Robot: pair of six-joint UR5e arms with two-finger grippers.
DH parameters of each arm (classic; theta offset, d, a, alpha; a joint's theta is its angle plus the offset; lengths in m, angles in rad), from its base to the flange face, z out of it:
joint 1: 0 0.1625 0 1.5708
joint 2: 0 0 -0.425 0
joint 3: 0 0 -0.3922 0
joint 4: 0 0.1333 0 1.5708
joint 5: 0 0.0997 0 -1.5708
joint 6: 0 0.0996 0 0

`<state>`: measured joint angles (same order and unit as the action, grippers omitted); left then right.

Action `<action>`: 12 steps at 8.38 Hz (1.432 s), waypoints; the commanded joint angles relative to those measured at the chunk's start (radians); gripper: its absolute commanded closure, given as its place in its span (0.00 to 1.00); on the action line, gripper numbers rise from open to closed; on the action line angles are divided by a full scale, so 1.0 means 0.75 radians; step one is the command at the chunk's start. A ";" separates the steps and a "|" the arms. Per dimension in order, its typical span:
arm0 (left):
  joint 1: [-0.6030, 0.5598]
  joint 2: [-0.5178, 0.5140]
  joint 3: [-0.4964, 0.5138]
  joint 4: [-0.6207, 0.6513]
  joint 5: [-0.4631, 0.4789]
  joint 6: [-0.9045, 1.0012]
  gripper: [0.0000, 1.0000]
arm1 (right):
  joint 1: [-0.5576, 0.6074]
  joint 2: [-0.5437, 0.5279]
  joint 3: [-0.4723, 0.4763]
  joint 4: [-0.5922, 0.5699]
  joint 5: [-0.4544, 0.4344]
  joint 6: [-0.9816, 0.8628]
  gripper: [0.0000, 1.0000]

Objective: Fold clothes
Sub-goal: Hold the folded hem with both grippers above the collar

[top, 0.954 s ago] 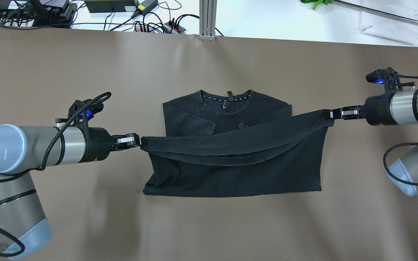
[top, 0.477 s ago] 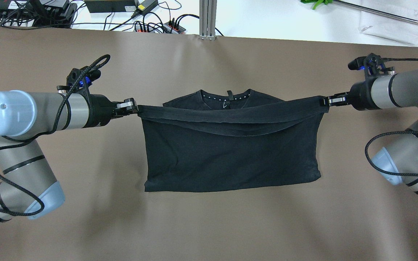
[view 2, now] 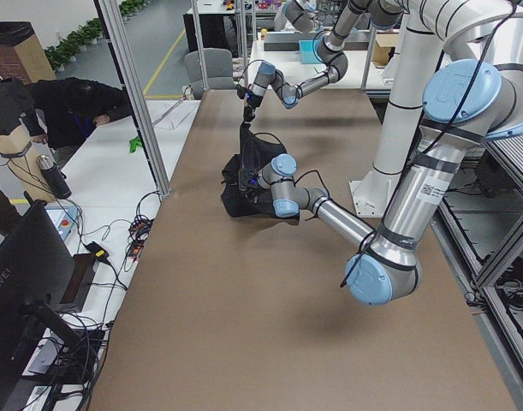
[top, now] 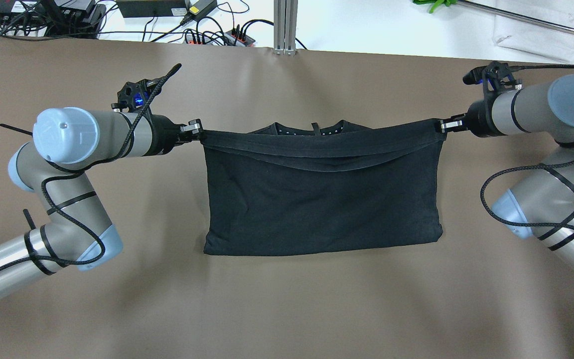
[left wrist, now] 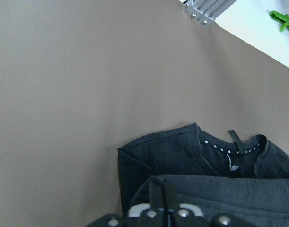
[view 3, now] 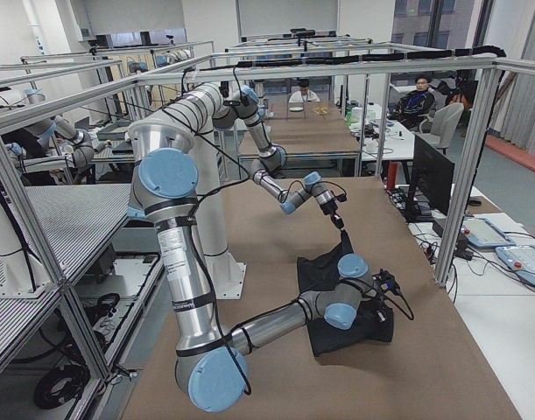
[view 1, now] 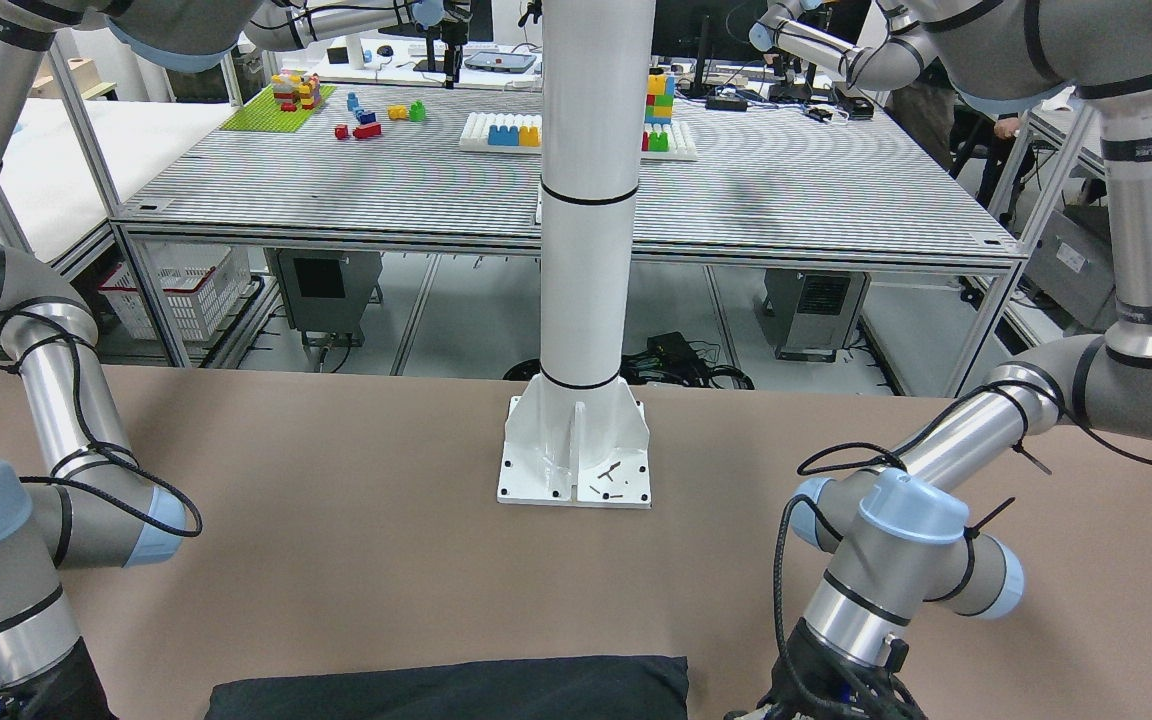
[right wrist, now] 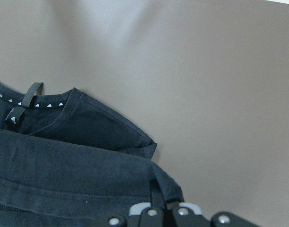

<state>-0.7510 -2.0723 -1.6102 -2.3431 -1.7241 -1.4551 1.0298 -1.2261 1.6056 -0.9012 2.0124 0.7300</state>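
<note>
Both arms have carried the lifted hem farther toward the far edge than half a second ago; it now almost covers the collar point(top: 313, 130). The left gripper point(top: 200, 133) and right gripper point(top: 441, 125) each pinch a hem corner of the clothes point(top: 317, 199), with the hem taut between them. The clothes sit mid-table point(top: 287, 309), bare surface on every side. Long axis left-right, collar toward the far edge.

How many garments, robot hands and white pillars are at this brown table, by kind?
Garments: 1, the black shirt
Robot hands: 2, the left hand and the right hand, both shut on the shirt
White pillars: 1, the white pillar
Total: 4
</note>
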 commanded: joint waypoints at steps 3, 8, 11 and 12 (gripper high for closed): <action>-0.025 -0.043 0.106 -0.003 0.051 0.001 1.00 | -0.048 0.133 -0.153 -0.003 -0.147 -0.002 1.00; -0.025 -0.021 0.106 -0.003 0.059 0.001 1.00 | -0.060 0.158 -0.220 -0.003 -0.190 -0.004 1.00; -0.027 -0.035 0.096 0.007 0.055 -0.005 1.00 | -0.058 0.227 -0.218 -0.064 -0.182 -0.004 1.00; -0.029 -0.053 0.094 0.009 0.057 -0.005 1.00 | -0.058 0.234 -0.220 -0.067 -0.184 -0.006 1.00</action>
<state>-0.7702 -2.0960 -1.5355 -2.3401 -1.6810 -1.4579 0.9858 -1.0738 1.4411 -0.9292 1.8744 0.7275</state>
